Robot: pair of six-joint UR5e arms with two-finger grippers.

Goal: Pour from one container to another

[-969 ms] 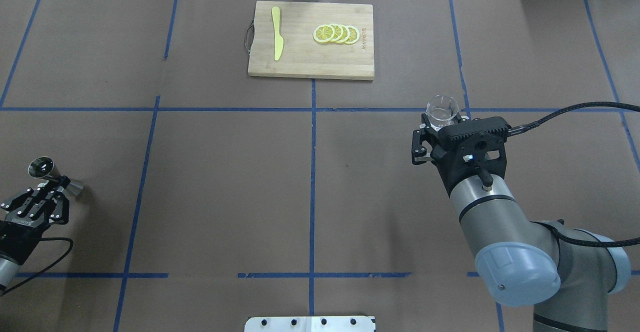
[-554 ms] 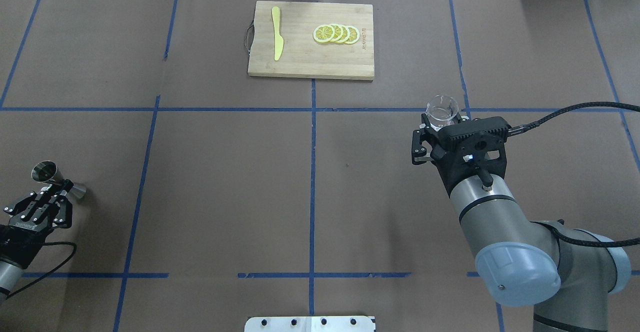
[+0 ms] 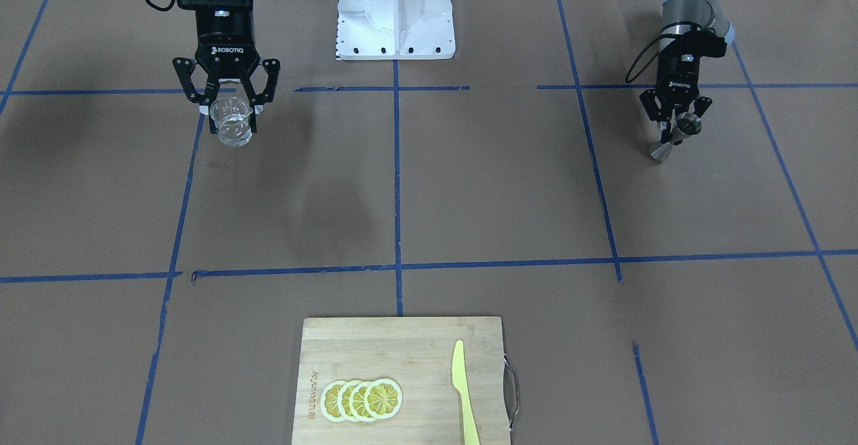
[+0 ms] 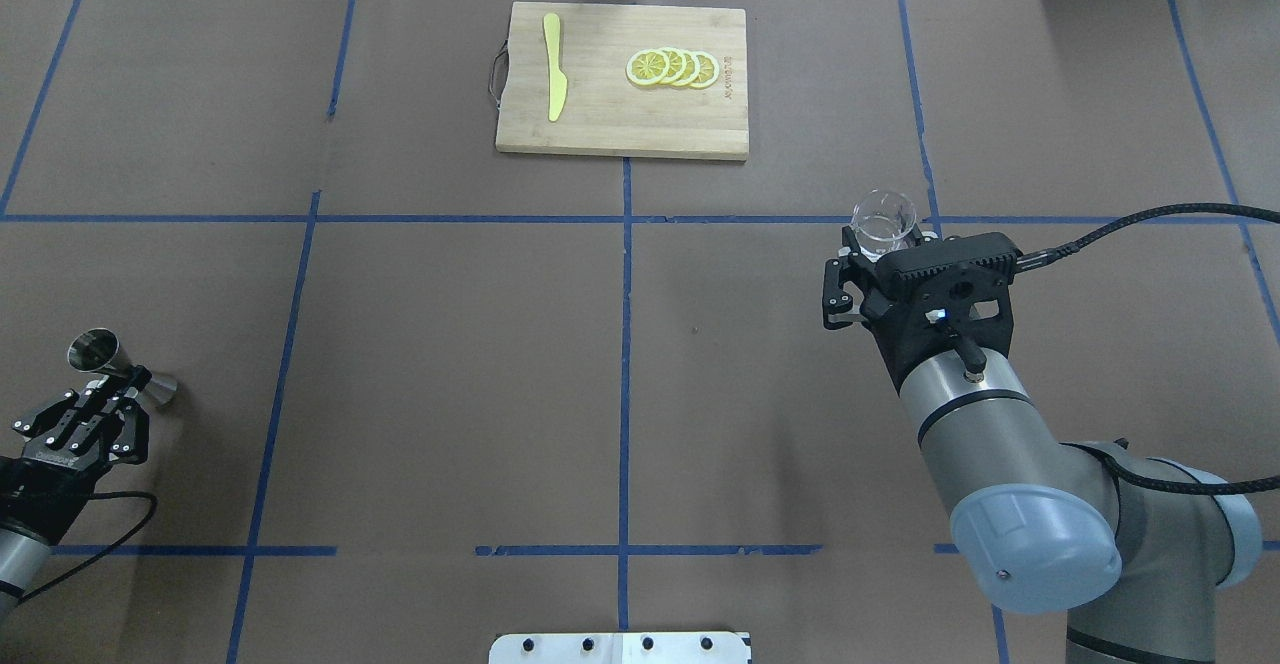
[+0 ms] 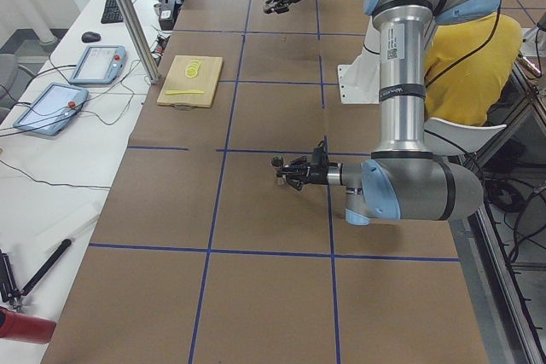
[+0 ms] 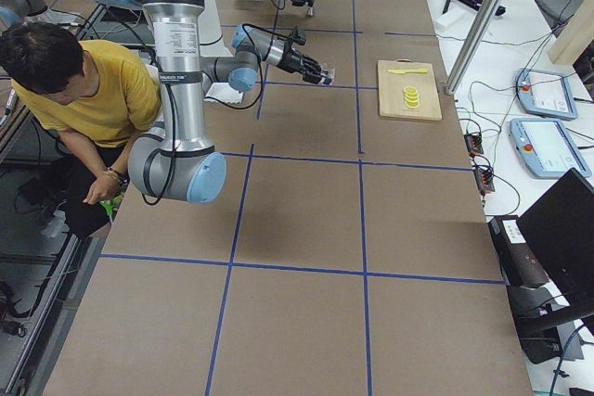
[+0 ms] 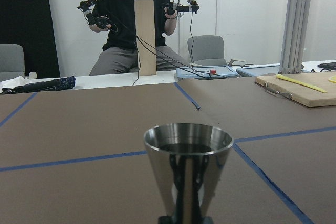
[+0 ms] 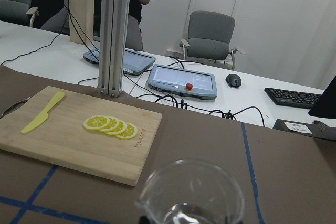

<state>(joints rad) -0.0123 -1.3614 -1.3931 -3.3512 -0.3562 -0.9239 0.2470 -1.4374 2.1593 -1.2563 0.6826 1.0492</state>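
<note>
The clear glass cup (image 4: 885, 216) with a pouring lip sits upright between the fingers of my right gripper (image 4: 878, 244), which is shut on it at the right of the table. It also shows in the front view as the cup (image 3: 233, 124) and low in the right wrist view as the cup (image 8: 191, 198), which looks nearly empty. The steel hourglass jigger (image 4: 112, 364) is upright at the far left, with my left gripper (image 4: 128, 378) shut on its waist. Its open top fills the left wrist view as the jigger (image 7: 188, 161). I cannot tell whether its base touches the table.
A wooden cutting board (image 4: 620, 129) lies at the table's far middle with lemon slices (image 4: 672, 67) and a yellow knife (image 4: 553, 66) on it. Blue tape lines cross the brown table. A person in yellow (image 6: 88, 90) sits beside the robot's base.
My left gripper has carried the jigger a short way back toward the robot and slightly right. The right arm and the glass cup have not moved.
</note>
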